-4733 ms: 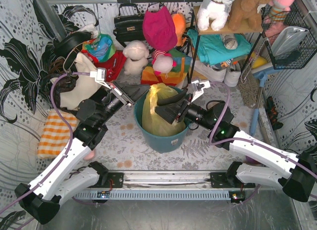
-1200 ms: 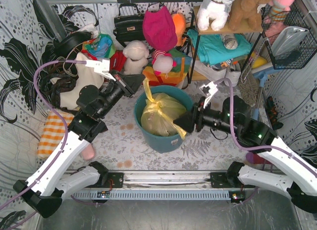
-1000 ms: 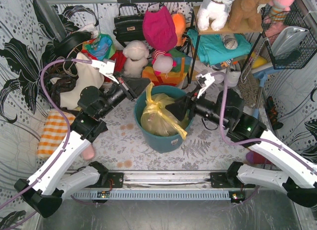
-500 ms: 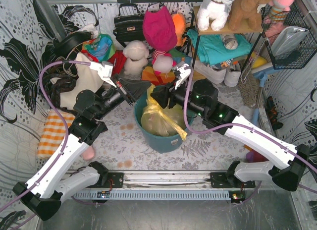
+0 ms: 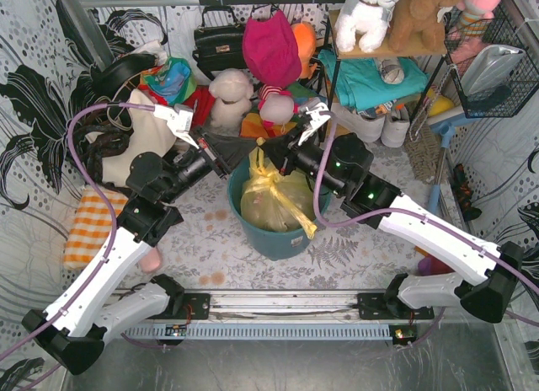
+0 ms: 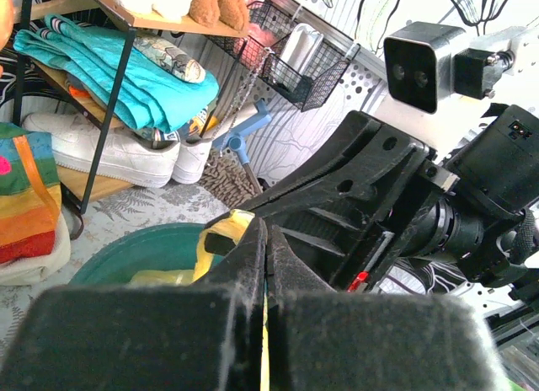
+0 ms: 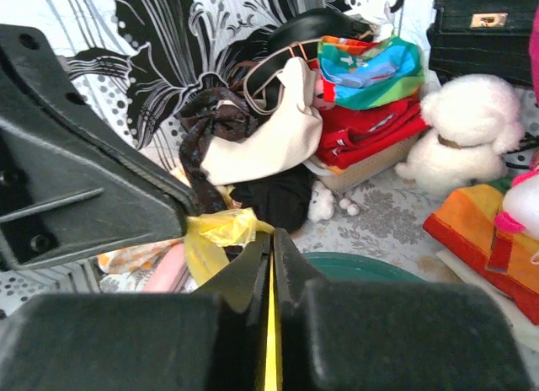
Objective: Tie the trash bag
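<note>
An orange-checked cloth [image 5: 93, 227] lies at the left edge of the tabletop [image 5: 210, 256], with a cream tote bag [image 5: 139, 138] heaped behind it toward the far-left corner. From that side the left gripper [image 5: 238, 155] reaches toward the middle of the tabletop, its jaws pressed flat together on a thin strip of yellow plastic, one ear of the trash bag [image 5: 274, 197]. The bag, yellow-green and crinkled, sits inside a round teal bin [image 5: 278, 239] near the middle of the tabletop, its gathered top drawn up between the two arms and a loose tail draped over the bin's near-right rim. The right gripper [image 5: 268, 147] comes in from the right and meets the left one just above the bin's far rim. Its wrist view shows its jaws closed to a slit on a second yellow strip of the bag, with a crumpled yellow tuft poking out just beside the left gripper's finger. At the far-right side stands a metal-framed shelf [image 5: 337, 79] with plush toys [image 5: 366, 12] on top, folded teal cloth [image 5: 362, 79] below and white shoes [image 5: 362, 121] underneath.
</note>
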You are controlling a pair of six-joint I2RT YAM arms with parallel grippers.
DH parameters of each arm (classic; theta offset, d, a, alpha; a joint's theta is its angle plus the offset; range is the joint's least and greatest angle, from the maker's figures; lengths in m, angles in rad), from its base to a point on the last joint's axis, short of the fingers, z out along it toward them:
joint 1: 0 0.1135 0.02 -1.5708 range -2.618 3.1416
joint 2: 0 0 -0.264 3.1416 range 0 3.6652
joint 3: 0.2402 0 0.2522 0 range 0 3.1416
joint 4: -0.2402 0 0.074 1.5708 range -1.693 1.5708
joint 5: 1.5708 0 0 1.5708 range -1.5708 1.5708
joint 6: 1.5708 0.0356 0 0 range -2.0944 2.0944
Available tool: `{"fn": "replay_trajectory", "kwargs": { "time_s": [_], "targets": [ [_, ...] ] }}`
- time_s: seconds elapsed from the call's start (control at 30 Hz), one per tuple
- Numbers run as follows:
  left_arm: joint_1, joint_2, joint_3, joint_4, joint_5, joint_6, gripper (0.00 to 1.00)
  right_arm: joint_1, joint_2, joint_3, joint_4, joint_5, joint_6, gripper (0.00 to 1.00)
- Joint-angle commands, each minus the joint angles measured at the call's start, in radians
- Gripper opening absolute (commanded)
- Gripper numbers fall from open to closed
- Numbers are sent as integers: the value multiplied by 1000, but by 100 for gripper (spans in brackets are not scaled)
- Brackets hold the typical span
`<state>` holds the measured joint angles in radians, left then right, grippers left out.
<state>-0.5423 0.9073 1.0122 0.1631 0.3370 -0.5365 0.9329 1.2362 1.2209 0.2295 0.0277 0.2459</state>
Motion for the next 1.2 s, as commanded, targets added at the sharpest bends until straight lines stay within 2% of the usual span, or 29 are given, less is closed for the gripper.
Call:
{"fn": "replay_trajectory", "kwargs": {
  "time_s": [0.0,0.13,0.23,0.37,0.5,0.6,0.83,1.17],
  "targets": [
    [2,-16,5,10,0,28,0,4,4,15,25,110,-5,0],
    [1,-25,7,-53,-56,56,1,4,-18,-1,25,156,-11,0],
    [1,-32,17,-127,-124,91,23,3,-24,6,13,157,-16,0],
    [2,-32,18,-142,-117,116,59,4,-17,22,1,123,-17,0],
    [2,5,34,-129,-26,145,74,4,-11,31,0,112,-13,0],
    [2,29,39,-133,-34,173,77,4,-11,32,0,108,-8,0],
    [2,59,19,-79,-248,252,79,4,-16,36,-2,86,3,0],
    [-37,177,91,8,-354,277,74,6,-5,42,-6,41,29,0]
  ]
}}
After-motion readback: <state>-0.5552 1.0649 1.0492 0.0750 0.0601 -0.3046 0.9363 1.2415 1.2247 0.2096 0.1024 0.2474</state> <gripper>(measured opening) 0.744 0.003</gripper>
